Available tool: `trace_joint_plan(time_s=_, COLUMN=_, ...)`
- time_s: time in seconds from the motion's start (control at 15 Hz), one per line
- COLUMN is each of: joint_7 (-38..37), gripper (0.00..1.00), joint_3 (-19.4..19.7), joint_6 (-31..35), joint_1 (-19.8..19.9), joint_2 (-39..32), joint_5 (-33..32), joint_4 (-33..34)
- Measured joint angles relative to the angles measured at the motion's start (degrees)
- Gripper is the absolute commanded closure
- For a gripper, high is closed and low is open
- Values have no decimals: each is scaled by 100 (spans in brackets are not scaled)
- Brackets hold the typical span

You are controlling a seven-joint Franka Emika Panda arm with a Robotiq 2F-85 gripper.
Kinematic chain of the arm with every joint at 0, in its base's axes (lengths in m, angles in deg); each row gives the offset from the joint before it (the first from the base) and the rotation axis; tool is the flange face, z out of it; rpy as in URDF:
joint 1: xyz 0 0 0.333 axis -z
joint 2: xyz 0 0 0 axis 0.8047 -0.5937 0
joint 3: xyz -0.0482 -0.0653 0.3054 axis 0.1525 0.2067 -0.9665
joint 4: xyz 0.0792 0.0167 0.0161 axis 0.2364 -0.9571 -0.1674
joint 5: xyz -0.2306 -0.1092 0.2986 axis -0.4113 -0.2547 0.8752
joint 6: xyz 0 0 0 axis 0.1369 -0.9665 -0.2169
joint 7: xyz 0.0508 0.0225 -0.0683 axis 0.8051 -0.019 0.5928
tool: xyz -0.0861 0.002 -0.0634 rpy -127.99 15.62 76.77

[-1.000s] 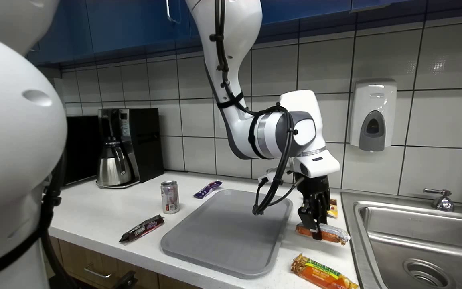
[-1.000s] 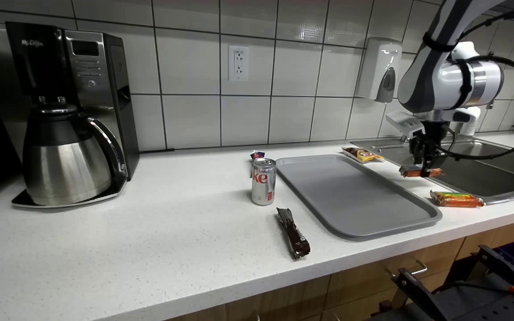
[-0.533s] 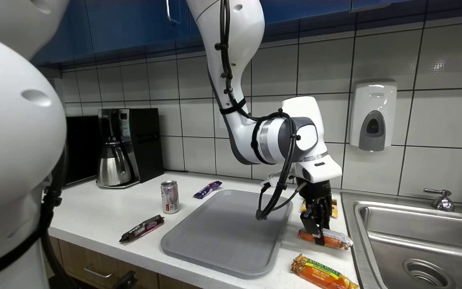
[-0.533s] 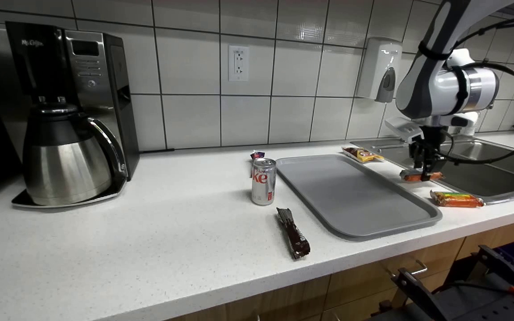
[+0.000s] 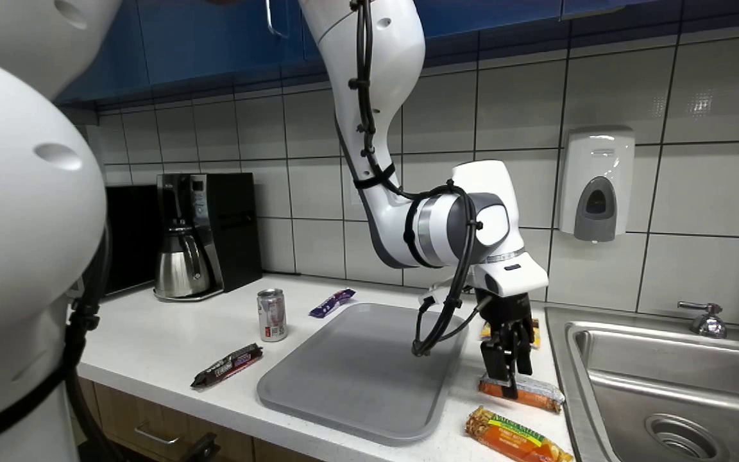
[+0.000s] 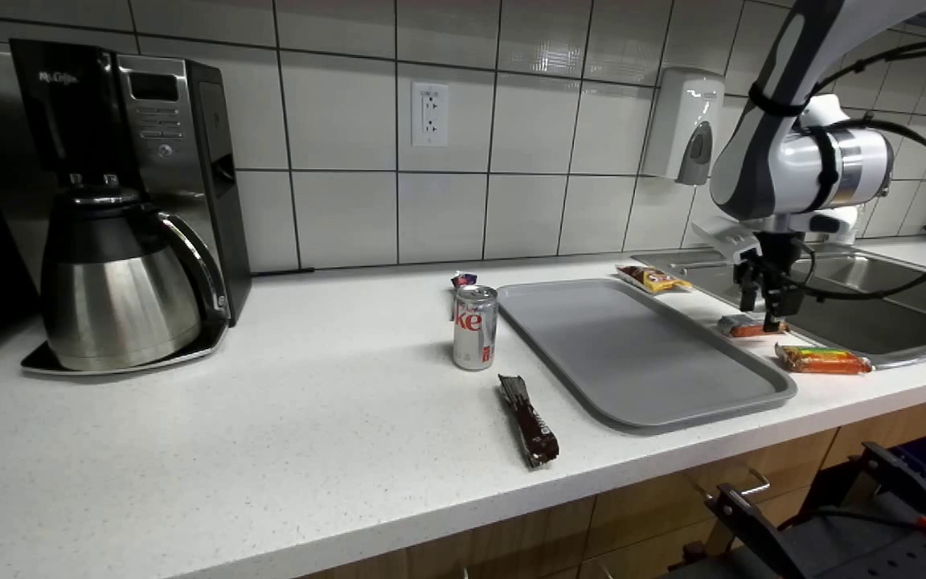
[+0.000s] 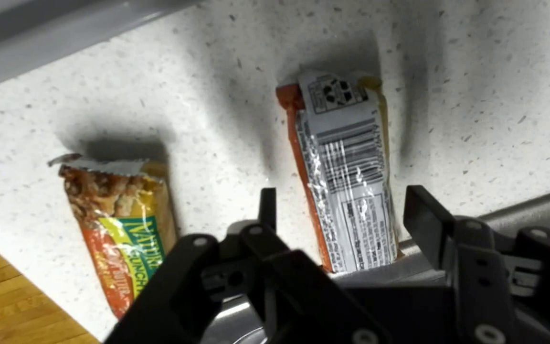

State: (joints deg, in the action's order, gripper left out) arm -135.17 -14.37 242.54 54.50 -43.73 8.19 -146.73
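Note:
My gripper (image 7: 339, 198) stands open over a granola bar (image 7: 351, 157) lying back side up, its silver barcode panel and orange edge showing. In the wrist view there is a gap between the bar and the fingers on either side. The same bar (image 5: 536, 393) rests on the counter beside the sink in an exterior view, with the gripper (image 5: 517, 382) just above it and one finger partly in front. A second bar, orange with a green and yellow label (image 7: 122, 229), lies to the left in the wrist view, face up and apart from the gripper.
A grey tray (image 5: 363, 372) lies beside the bars, the steel sink (image 5: 664, 372) on their other side. A yellow packet (image 6: 652, 279) sits behind. Past the tray are a soda can (image 6: 475, 330), a dark wrapped bar (image 6: 529, 422), a purple wrapper (image 5: 332, 303) and a coffee maker (image 6: 125, 209).
The gripper came down with the silver-and-orange bar between its fingers, then its jaws spread and let go. The bar now lies on the counter. Other objects have not moved.

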Motion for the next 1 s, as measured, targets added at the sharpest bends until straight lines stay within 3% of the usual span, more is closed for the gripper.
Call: trace_joint_plan(time_s=1.0, joint_7=363, gripper=0, joint_3=68, joint_6=-2, joint_1=-245, joint_2=362, joint_5=-251, joint_4=-170)
